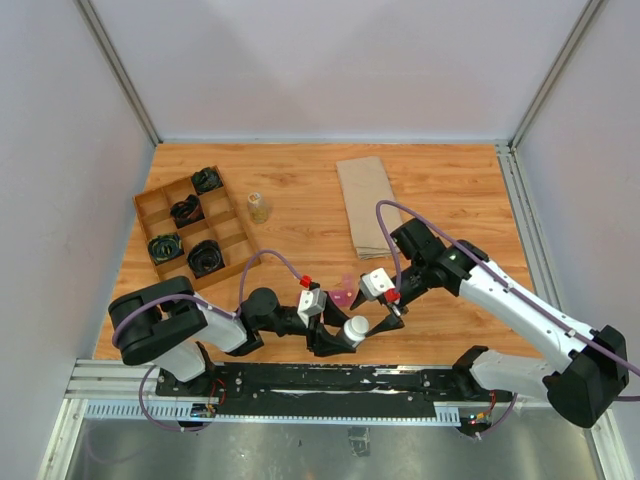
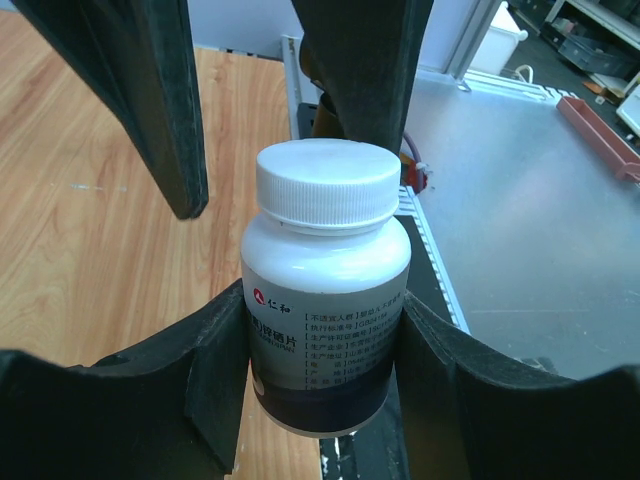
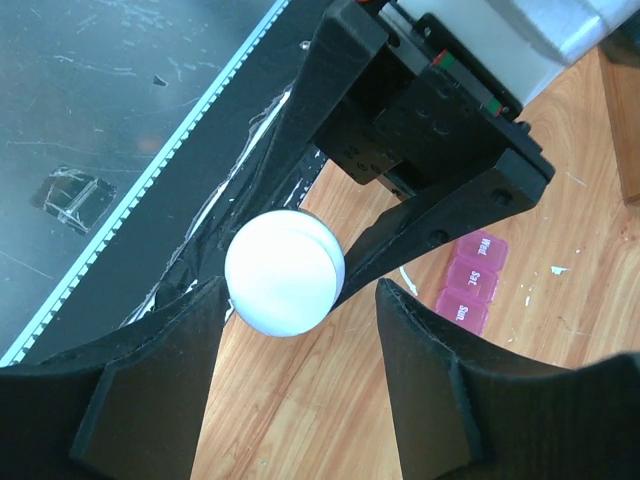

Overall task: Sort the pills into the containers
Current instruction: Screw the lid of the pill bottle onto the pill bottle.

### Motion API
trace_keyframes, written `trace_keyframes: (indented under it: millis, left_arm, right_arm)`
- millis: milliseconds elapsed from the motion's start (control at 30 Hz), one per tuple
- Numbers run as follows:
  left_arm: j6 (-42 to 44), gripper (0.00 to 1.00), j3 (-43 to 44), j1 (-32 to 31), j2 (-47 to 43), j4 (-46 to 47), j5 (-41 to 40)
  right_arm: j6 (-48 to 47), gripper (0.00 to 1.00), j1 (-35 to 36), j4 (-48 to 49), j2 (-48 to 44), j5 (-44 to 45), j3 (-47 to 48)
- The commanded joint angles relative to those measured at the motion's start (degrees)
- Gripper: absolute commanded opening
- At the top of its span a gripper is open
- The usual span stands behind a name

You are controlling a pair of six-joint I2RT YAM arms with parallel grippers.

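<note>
Pill bottle (image 2: 325, 300) capped, pink pill organizer (image 3: 470, 285) shut (sorting apparently unstarted)
Left jaws clamp bottle; right jaws gape around cap (image 3: 285, 272).

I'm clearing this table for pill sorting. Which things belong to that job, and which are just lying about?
Belongs to the job: white pill bottle, gripped by the left pincer; its cap, with the right pincer open around it; pink containers strip.
Lying about: wooden divided tray with black items; small clear jar; folded brown paper.
</note>
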Motion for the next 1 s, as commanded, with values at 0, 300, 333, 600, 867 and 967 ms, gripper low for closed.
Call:
trace_keyframes:
  millis: [0, 300, 333, 600, 867, 967]
  left_arm:
    - [-0.56, 0.00, 1.39, 0.18, 0.44, 4.08, 1.11]
    - [-0.42, 0.00, 1.06, 0.21, 0.28, 3.72, 0.57]
    - [-0.33, 0.00, 1.06, 0.19, 0.05, 3.52, 0.35]
    - [1.84, 0.00, -0.10, 0.13, -3.38, 2.27, -6.20]
    - [7.35, 0.00, -0.35, 0.14, -11.51, -2.96, -16.54]
    - [9.07, 0.00, -0.82, -0.10, -13.92, -2.62, -23.79]
  right_arm:
    - [2.17, 0.62, 1.81, 2.08, -0.25, 2.44, -1.14]
    - [2.85, 0.54, 2.87, 1.51, 0.16, 1.51, -0.50]
    - [2.83, 0.53, 2.80, 1.32, 0.16, 1.35, -0.41]
    - [8.33, 0.47, 2.96, 1.92, 2.38, 2.75, 1.42]
    - [16.57, 0.34, 2.98, 3.36, 6.16, 7.03, 4.34]
    - [23.55, 0.28, 3.05, 8.18, 6.88, 12.15, 3.95]
